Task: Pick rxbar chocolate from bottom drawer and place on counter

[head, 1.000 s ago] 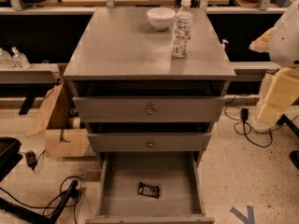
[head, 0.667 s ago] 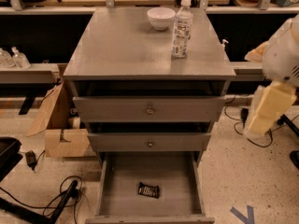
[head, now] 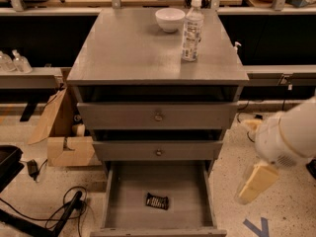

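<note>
The rxbar chocolate (head: pixel 157 201), a small black bar with pale print, lies flat on the floor of the open bottom drawer (head: pixel 128 191), near its front middle. The counter (head: pixel 133 48) is the grey cabinet top above. My white arm comes in from the right edge. Its cream-coloured gripper end (head: pixel 249 189) hangs down to the right of the cabinet, outside the drawer at about the height of its right wall. It is well apart from the bar and touches nothing.
A clear water bottle (head: pixel 191 29) stands at the counter's front right and a white bowl at its back right. Two shut drawer fronts with knobs (head: pixel 158 116) sit above the open drawer. A cardboard box (head: pixel 69 149) and cables (head: pixel 64 211) lie on the floor at the left.
My arm has swung down and to the left, from beside the cabinet's upper drawers to beside the open bottom drawer. The bar, bottle and bowl have not moved.
</note>
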Controlling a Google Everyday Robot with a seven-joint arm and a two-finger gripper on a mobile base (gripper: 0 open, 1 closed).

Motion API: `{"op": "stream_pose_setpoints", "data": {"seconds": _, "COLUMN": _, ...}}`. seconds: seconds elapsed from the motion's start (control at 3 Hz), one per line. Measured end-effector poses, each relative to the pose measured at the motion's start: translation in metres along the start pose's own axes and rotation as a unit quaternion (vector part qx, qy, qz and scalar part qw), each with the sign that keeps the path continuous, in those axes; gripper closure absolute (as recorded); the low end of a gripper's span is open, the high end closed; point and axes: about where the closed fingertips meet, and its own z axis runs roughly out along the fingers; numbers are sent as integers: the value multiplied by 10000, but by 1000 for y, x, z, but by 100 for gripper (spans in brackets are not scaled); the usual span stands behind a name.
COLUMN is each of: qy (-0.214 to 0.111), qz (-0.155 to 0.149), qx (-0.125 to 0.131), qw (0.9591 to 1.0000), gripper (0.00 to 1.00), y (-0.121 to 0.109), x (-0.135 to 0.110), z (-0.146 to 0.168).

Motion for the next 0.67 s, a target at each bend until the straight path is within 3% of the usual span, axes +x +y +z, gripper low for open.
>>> {"op": "stream_pose_setpoints", "data": {"seconds": 0.33, "qy": -324, "qz": -67, "qx": -39, "qw": 9994, "gripper": 0, "y": 6, "x": 16, "z": 70}}
{"op": "stream_pose_setpoints", "data": {"seconds": 0.67, "qy": -681, "qz": -116, "qx": 336, "qw": 9970, "gripper": 0, "y": -23, "x": 18, "z": 116}}
